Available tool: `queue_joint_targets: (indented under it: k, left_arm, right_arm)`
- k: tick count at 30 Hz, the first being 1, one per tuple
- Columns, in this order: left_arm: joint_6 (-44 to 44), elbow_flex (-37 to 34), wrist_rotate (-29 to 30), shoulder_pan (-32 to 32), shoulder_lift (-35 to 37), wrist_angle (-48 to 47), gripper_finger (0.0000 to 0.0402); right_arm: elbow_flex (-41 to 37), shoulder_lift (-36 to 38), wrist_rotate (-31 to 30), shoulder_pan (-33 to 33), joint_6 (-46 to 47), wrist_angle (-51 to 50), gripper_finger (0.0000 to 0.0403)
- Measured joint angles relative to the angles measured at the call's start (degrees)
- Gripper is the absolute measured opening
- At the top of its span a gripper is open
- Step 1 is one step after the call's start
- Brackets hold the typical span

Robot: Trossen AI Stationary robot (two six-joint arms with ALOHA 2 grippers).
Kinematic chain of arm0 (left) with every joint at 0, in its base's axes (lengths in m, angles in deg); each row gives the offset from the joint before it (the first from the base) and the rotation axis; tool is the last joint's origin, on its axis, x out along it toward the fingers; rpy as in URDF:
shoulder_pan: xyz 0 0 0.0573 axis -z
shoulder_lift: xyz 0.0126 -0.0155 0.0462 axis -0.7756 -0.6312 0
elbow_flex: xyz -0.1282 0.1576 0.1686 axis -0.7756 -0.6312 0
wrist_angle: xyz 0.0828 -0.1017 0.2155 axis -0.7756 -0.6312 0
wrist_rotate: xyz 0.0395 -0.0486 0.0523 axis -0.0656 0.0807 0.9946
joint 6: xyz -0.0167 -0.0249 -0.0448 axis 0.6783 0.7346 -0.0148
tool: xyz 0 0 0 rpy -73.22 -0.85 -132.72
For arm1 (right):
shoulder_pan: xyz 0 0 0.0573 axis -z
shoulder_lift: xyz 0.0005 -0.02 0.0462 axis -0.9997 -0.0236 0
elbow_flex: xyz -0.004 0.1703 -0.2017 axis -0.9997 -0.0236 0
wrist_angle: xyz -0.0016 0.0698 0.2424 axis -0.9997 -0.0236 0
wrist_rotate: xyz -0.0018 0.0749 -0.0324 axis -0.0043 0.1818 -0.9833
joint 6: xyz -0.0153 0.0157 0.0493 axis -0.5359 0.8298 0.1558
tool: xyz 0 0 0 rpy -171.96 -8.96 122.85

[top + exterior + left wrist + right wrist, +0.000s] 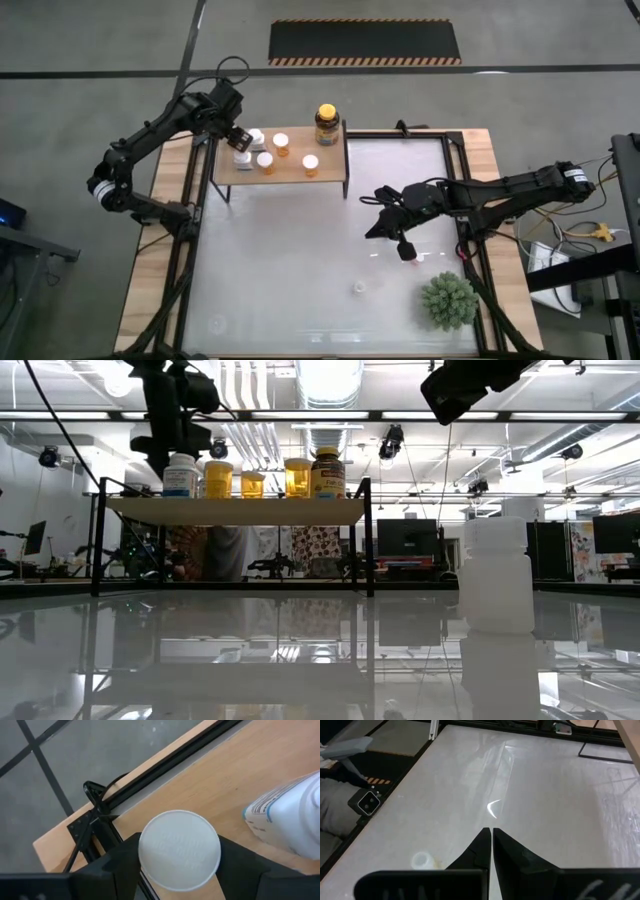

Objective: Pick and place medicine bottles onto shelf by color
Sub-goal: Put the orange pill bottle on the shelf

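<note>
The shelf [330, 170] stands at the table's far left, a light-wood board on a black frame. On it stand white medicine bottles [265, 160], orange ones [311, 165] and the amber yellow-capped jar [326, 123]. My left gripper [240, 142] is over the board's far left corner, shut on a white bottle [179, 850], with another white bottle [295, 820] close beside it. My right gripper [374, 231] hangs shut above the table's middle and holds nothing. One white bottle [360, 288] stands upright on the tabletop, toward the near edge. My left gripper has the white bottle between its two fingers [115, 867], one on each side just under the round cap [150, 865]. The fingers slant steeply down from the far left. The cap hides the place of contact. The bottle is upright over the board [235, 775].
A spiky green plant [447, 300] sits at the near right corner. The shelf's black legs [368, 540] come down onto the tabletop. The table's black frame rail [195, 230] runs along the left side.
</note>
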Motion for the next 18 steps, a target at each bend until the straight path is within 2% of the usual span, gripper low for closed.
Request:
queue_joint_targets:
  k: [8, 18]
  left_arm:
    - [-0.46, -0.03, -0.09, 0.01, 0.07, -0.56, 0.0236]
    - [-2.66, 1.24, -0.09, 0.01, 2.47, -1.04, 0.024]
  right_arm:
    - [0.0, 0.0, 0.01, 0.0, 0.57, 0.0, 0.0009]
    - [0.0, 0.0, 0.02, 0.0, 2.47, 0.0, 0.0009]
